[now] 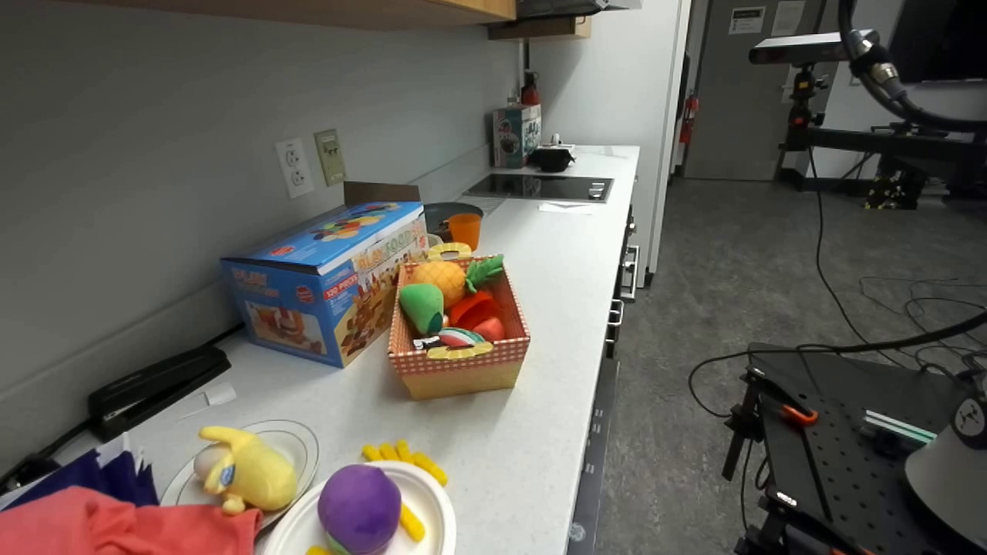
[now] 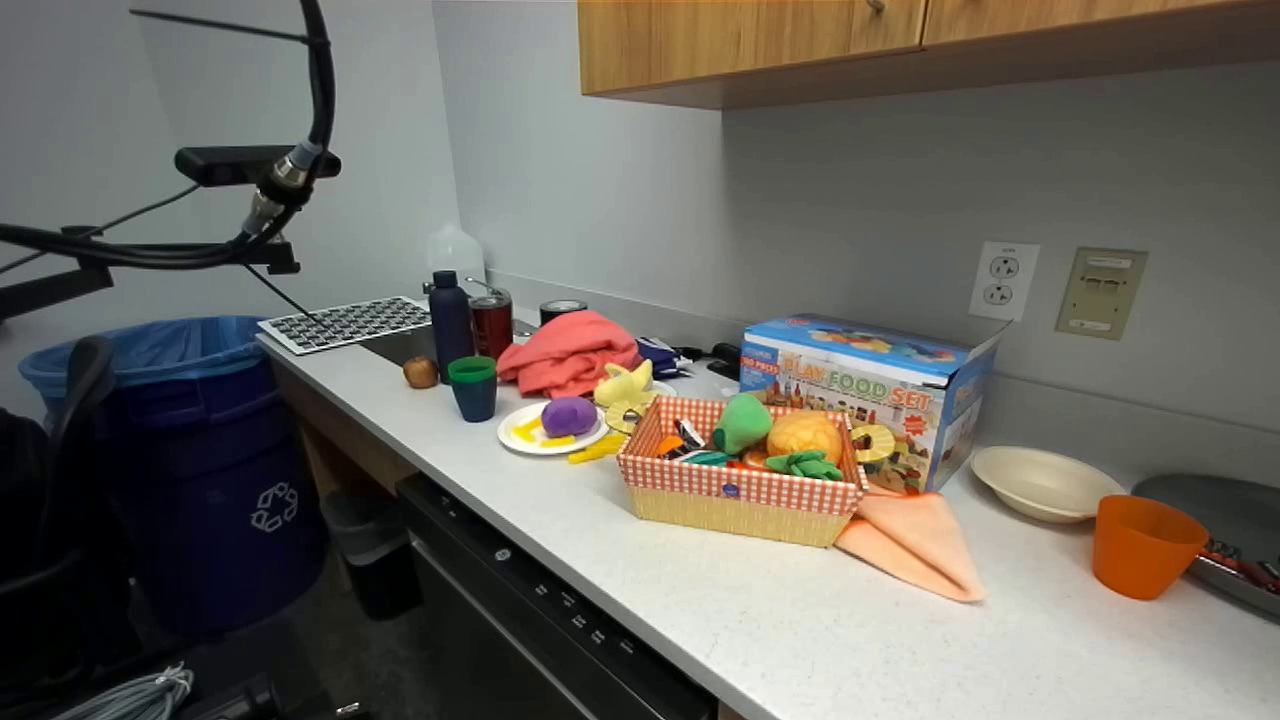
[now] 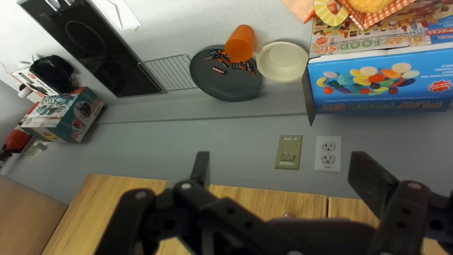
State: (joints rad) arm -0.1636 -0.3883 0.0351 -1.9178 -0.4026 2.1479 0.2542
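Evidently nothing is held: in the wrist view the gripper (image 3: 282,165) has its fingers (image 3: 201,168) standing wide apart, with wall (image 3: 240,145), an outlet (image 3: 328,154), a tan wall plate (image 3: 288,152) and part of the cabinet (image 3: 95,209) showing between them. Of the loose things about it, the blue play food box (image 2: 850,378) looks nearest, though depth is hard to judge; it stands on the counter (image 2: 1050,640) near the wall, with the red-checked basket (image 2: 745,515) just beside it on the side away from the wall. The box is probably cardboard, light for its bulk if little is inside, stiff along its edges but apt to dent mid-panel, and its printed faces may slip. Its body looks too broad for a pinch across, so the raised flap (image 1: 382,192) or a top edge seems surer, taken gently since either could bend or tear. The basket seems thin-walled, its load soft, including a plush pineapple (image 2: 805,437) and a green plush (image 2: 742,424); its rim offers the better hold, midway along a side. Beyond the flap end, the orange cup (image 2: 1147,547) and cream bowl (image 2: 1045,487) look light and smooth, best pinched at the rim.
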